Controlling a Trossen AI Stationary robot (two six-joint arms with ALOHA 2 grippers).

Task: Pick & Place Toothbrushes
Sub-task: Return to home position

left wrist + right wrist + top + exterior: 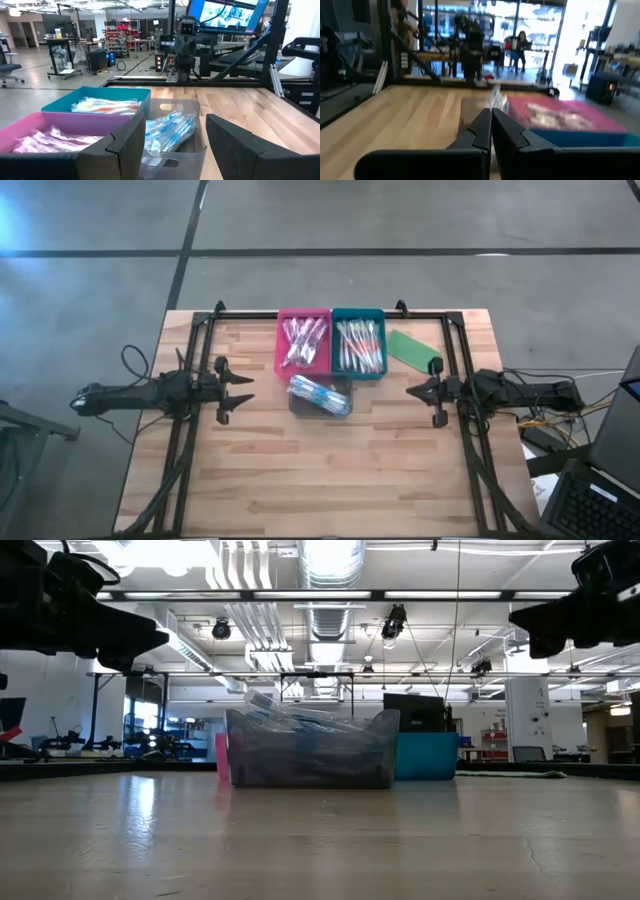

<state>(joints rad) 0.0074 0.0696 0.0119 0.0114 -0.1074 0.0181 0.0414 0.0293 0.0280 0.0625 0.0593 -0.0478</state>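
Toothbrushes (359, 345) all binned: pink bin (303, 313), blue bin (358, 312), gray bin (322, 415) on table (300, 480). Left tool (238, 390) half open, empty; right tool (413, 391) pinched closed, empty; both flank bins. Homing step; next, likely parking arms.

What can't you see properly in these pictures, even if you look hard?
High view: the toothbrushes are too small and heaped to count.
Low view: the gray bin hides most of the pink bin and part of the blue bin.
Left wrist view: a finger of the open left claw covers the near end of the pink bin.
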